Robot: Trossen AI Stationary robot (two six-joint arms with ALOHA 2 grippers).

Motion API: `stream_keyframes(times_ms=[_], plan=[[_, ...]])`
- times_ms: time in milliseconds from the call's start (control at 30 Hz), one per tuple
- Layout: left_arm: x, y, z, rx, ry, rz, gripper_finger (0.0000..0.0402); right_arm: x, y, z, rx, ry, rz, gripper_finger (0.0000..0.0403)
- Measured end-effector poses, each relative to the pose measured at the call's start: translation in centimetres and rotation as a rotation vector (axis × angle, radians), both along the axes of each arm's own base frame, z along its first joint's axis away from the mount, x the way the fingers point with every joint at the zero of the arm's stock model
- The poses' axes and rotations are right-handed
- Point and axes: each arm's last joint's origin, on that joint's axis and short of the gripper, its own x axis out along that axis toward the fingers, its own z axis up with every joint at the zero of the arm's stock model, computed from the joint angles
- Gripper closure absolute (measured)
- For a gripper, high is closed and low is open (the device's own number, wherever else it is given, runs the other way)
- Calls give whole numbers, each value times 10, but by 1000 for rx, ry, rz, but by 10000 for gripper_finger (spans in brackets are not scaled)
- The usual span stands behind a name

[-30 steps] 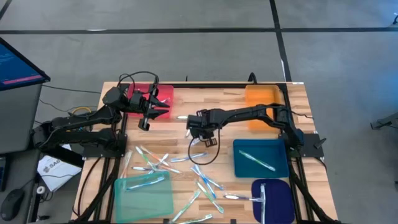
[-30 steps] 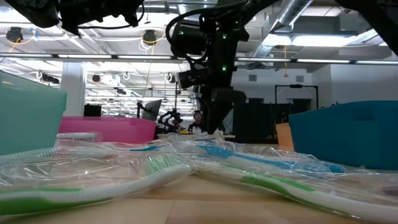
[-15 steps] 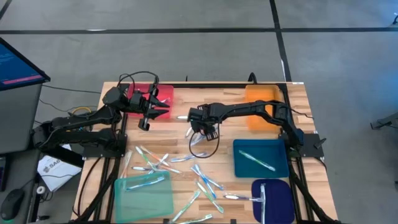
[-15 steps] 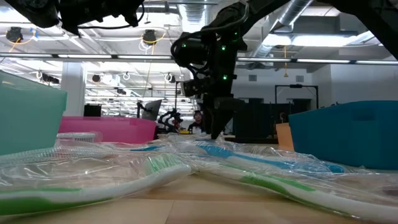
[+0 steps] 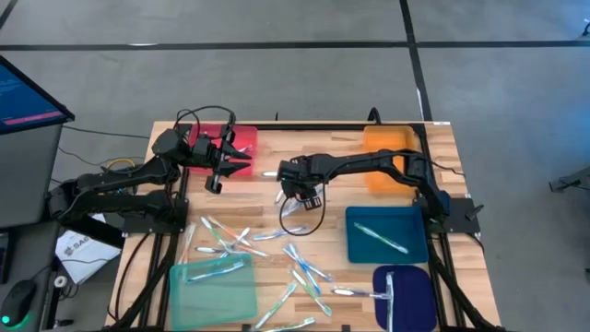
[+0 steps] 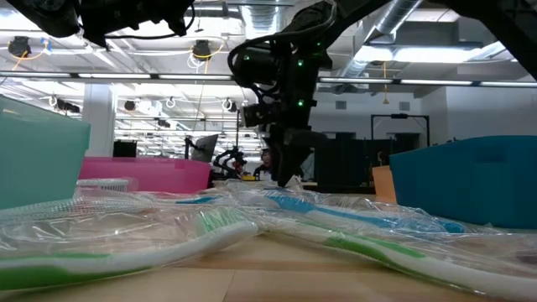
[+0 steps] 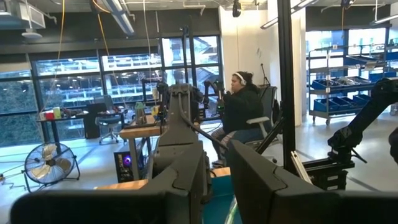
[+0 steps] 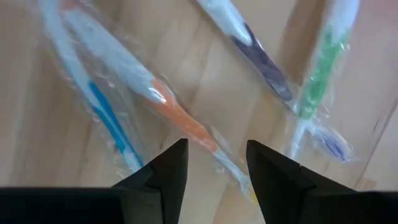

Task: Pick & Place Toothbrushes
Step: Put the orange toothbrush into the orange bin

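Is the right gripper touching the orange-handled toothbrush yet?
Apart. The right wrist view shows the right gripper open, its fingertips still above the orange-handled toothbrush.

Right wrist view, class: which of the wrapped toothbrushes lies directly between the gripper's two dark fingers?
The orange-handled toothbrush. Its handle runs down into the gap between the right gripper fingers; the blue-striped toothbrush and green toothbrush lie off to either side.

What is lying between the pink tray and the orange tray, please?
In the high view, between the pink tray and the orange tray is a white toothbrush on the wooden table, with the right gripper just below that line.
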Motion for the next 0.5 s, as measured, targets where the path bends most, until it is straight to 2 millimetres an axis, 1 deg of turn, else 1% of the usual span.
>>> stream_keyframes(times_ms=[200, 500], plan=[[0, 0, 0, -1, 0, 0, 329, 2, 5, 0, -2, -9, 27, 232], [0, 0, 0, -1, 0, 0, 329, 0, 1, -2, 4, -3, 42, 218]])
